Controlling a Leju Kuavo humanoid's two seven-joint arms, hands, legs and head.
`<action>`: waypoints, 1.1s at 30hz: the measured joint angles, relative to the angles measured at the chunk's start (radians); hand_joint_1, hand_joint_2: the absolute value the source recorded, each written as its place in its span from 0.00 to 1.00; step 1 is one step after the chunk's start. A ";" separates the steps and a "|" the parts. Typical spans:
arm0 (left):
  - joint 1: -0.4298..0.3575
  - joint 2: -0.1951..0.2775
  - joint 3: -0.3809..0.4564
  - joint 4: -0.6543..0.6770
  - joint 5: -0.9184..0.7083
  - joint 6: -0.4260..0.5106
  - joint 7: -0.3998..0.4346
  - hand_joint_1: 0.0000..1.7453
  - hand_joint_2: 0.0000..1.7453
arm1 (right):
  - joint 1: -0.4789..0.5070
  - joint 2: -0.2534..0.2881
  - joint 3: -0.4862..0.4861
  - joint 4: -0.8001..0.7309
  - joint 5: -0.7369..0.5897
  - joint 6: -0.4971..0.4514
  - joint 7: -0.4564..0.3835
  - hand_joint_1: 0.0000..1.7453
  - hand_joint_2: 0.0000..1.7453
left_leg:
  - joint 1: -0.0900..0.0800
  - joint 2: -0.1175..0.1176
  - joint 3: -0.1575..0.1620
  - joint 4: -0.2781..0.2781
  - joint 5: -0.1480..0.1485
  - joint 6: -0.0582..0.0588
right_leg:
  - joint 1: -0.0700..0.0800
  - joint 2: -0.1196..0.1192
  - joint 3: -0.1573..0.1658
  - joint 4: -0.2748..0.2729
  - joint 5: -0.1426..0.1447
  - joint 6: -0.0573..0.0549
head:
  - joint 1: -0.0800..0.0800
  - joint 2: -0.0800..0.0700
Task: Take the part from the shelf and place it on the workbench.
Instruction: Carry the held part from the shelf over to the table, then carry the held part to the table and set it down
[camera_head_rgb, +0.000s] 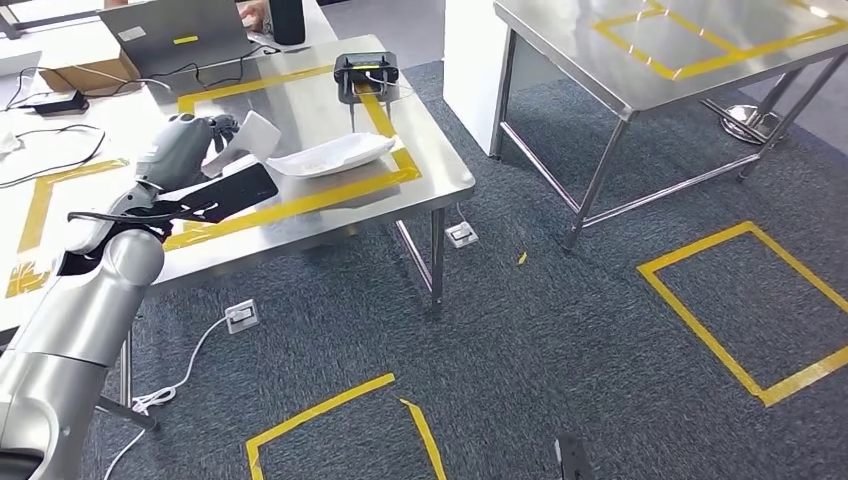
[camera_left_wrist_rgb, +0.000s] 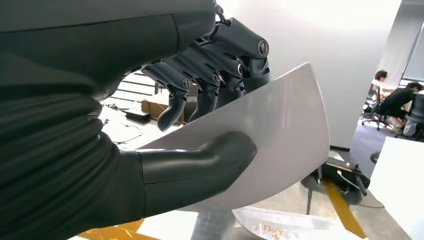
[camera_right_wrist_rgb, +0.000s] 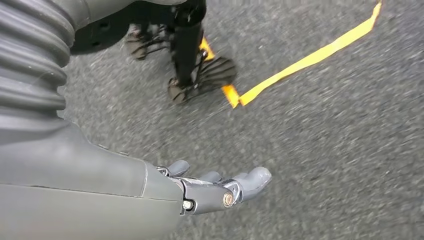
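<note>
So the left hand (camera_head_rgb: 190, 150) has got the part, a thin curved white plastic panel (camera_head_rgb: 247, 140); from the left wrist camera the thick grey thumb (camera_left_wrist_rgb: 200, 162) is pressed on one face of it and the dark fingers (camera_left_wrist_rgb: 210, 75) curl over its far edge, so that's a proper grasp; the panel (camera_left_wrist_rgb: 280, 135) sits tilted in the hand, up off the table rather than lying on it.

It's being held over the shiny stainless steel workbench (camera_head_rgb: 330, 205), inside the rectangle of yellow tape (camera_head_rgb: 300, 205) marked on the top; just beyond the hand, past the held panel, there's a second white curved shell-like piece (camera_head_rgb: 330, 155) already lying flat on the bench; the two look close but I can't tell if they touch. Right under the wrist is a flat black rectangular thing (camera_head_rgb: 235, 192) that's part of the arm; further out from the hand, at the far edge of the taped box, sits a small black device with cables (camera_head_rgb: 366, 72).

The right hand (camera_right_wrist_rgb: 220, 187) hangs down over the speckled grey carpet (camera_right_wrist_rgb: 325, 150); fingers loosely stretched out, nothing in them; a strip of yellow floor tape (camera_right_wrist_rgb: 310, 59) runs across the carpet well away from it.
</note>
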 joint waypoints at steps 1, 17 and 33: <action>0.003 -0.002 -0.001 0.006 0.000 -0.001 -0.001 0.82 1.00 | 0.002 0.001 -0.001 0.000 -0.003 -0.002 0.000 0.00 1.00 | 0.004 0.001 -0.033 -0.013 -0.044 -0.004 | -0.004 0.003 0.025 0.000 -0.022 0.003 | 0.000 0.000; -0.002 -0.070 -0.005 0.045 -0.014 0.032 -0.001 0.82 1.00 | 0.003 -0.002 -0.007 -0.004 -0.003 -0.009 0.004 0.00 1.00 | 0.005 -0.001 0.118 -0.296 0.092 0.052 | -0.001 -0.003 -0.160 0.315 -0.250 0.054 | 0.009 0.000; -0.004 -0.070 -0.005 0.094 -0.014 0.040 0.000 0.82 1.00 | 0.012 -0.010 -0.009 -0.004 0.004 -0.009 0.012 0.00 1.00 | -0.001 0.004 -0.044 -0.051 -0.136 0.003 | 0.006 0.016 0.005 0.019 -0.027 -0.005 | 0.003 0.000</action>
